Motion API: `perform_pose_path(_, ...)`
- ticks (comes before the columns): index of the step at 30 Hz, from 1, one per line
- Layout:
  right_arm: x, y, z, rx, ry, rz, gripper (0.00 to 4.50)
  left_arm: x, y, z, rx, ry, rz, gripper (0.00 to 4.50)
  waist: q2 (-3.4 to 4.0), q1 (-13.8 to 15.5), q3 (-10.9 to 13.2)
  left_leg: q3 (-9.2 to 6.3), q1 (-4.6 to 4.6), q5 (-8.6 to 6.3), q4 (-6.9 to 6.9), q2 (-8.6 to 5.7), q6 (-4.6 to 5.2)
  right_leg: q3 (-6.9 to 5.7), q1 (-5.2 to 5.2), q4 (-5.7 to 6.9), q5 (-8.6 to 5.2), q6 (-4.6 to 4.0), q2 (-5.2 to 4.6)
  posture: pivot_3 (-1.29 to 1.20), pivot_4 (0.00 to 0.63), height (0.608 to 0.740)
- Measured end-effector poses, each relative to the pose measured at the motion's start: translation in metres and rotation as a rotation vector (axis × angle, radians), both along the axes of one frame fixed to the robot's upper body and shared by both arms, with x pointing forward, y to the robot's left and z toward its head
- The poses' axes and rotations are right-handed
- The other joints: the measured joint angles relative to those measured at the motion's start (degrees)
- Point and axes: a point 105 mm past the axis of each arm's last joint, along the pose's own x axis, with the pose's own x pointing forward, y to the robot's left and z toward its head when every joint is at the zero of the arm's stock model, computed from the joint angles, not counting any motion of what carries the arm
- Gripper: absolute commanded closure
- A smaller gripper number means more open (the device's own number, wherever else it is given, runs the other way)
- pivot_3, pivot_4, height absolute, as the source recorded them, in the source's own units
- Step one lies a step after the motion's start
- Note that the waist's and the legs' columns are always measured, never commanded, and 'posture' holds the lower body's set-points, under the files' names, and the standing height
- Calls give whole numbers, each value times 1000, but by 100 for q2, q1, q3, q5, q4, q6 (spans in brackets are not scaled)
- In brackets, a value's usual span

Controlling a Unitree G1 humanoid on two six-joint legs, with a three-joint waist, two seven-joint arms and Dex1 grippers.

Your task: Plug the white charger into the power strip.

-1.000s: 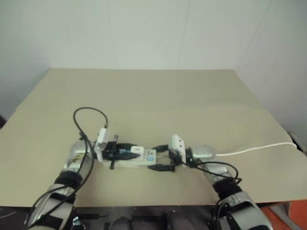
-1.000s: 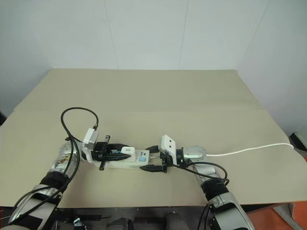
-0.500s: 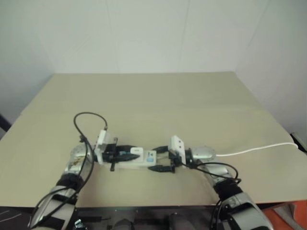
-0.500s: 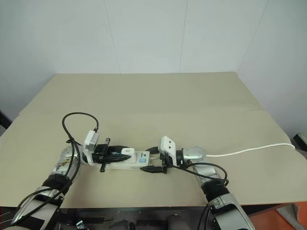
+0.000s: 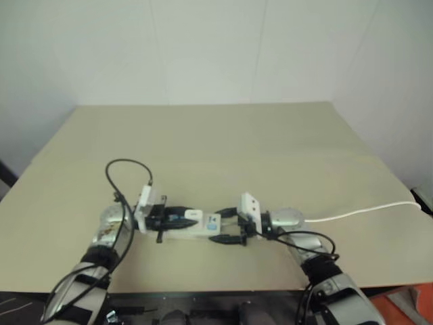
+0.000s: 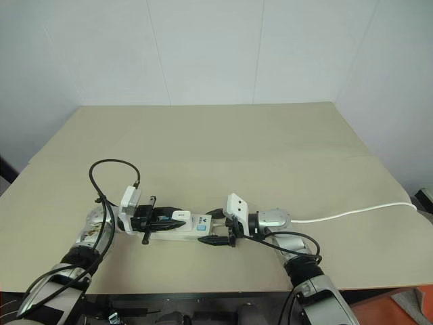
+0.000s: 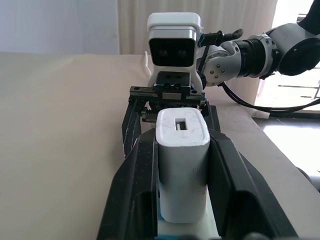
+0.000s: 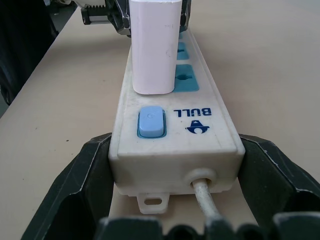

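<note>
White power strip (image 8: 172, 132), "BULL" beside blue switch (image 8: 151, 121)

Bench (image 6: 223, 135): wide, matte beige top with a faint seam running across it about midway, far edge butted against the back wall. Walls (image 6: 203, 47) are plain white panels with thin vertical joints, and a second white wall (image 6: 385, 74) closes the right side at a corner. Even, diffuse light with no hard shadows; patch of orange-red floor (image 6: 413, 305) shows past the near right corner.
</note>
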Motion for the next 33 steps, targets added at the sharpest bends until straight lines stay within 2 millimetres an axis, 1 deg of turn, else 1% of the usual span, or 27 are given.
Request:
perform_pose_path(4, 0, 0, 0, -1, 0, -1, 1091, 1, 0, 0, -2, 1, 1, 3515, 3, 12, -2, 0, 0, 0, 0, 0, 0, 0, 0, -2, 0, 0, 0, 0, 150, 740)
perform_pose_path(6, 0, 0, 0, -1, 0, -1, 1091, 1, 0, 0, -1, 0, 2, 2801, 3, 13, -2, 0, 0, 0, 0, 0, 0, 0, 0, -2, 0, 0, 0, 0, 150, 740)
perform_pose_path(8, -1, 1, 2, 5, -6, 5, 1091, 5, 8, -2, 28, 10, 35, 2263, 5, -1, -5, 0, 2, 0, -3, 0, 0, 1, -1, -7, -3, -4, 2, 0, 150, 740)
perform_pose_path(10, -1, 1, 1, 6, -4, 6, 1091, 7, 15, -4, 28, 19, 67, 1615, 10, -14, -8, 0, -1, 0, -10, 0, 0, 1, -1, -22, -4, -4, 2, 0, 150, 740)
perform_pose_path(12, -2, 1, 0, 8, 3, 7, 1091, 9, 16, -3, -10, 6, 97, 911, 10, -4, -7, -1, -9, -1, -12, 1, 1, -2, -4, -31, -4, -4, 2, 0, 150, 740)
perform_pose_path(15, -2, 1, 0, 13, 3, 8, 1091, 10, 18, -2, -17, 9, 104, 26, 10, -13, -7, -1, -11, -1, -12, 1, 2, 0, -6, -32, -4, -3, 2, 0, 150, 740)
perform_pose_path(19, -3, 3, 1, 14, 3, 16, 1091, 8, 22, 2, -2, 35, 89, 26, 5, -44, -5, -1, -15, -1, -13, 2, 2, 0, -11, -31, -4, -3, 3, 0, 150, 740)
perform_pose_path(24, -8, 4, 0, 9, 7, 51, 1091, 10, 37, 8, -11, 118, 118, 26, -34, -72, 20, -2, -25, -1, -14, 7, 2, -2, -24, -31, -4, -3, 8, 0, 150, 740)
perform_pose_path(26, -8, 5, 1, 11, 4, 56, 1091, 10, 43, 14, -33, 154, 125, 26, -58, -73, 33, -2, -33, -1, -14, 11, 2, -3, -30, -32, -4, -3, 8, 0, 150, 740)
perform_pose_path(28, -9, 5, 1, 12, 1, 60, 1091, 9, 48, 24, -47, 173, 120, 26, -74, -74, 43, -2, -39, -1, -14, 12, 1, -4, -34, -33, -3, -3, 8, 0, 150, 740)
perform_pose_path(30, -9, 6, 2, 14, 0, 62, 1091, 7, 49, 33, -49, 181, 98, 26, -78, -71, 45, -2, -42, -1, -14, 12, 1, -4, -36, -34, -3, -3, 8, 0, 150, 740)
perform_pose_path(33, -9, 6, 2, 14, 1, 63, 1091, 2, 42, 41, -49, 160, 43, 26, -79, -61, 46, -2, -41, -1, -14, 13, 1, -4, -36, -33, -3, -4, 8, 0, 150, 740)
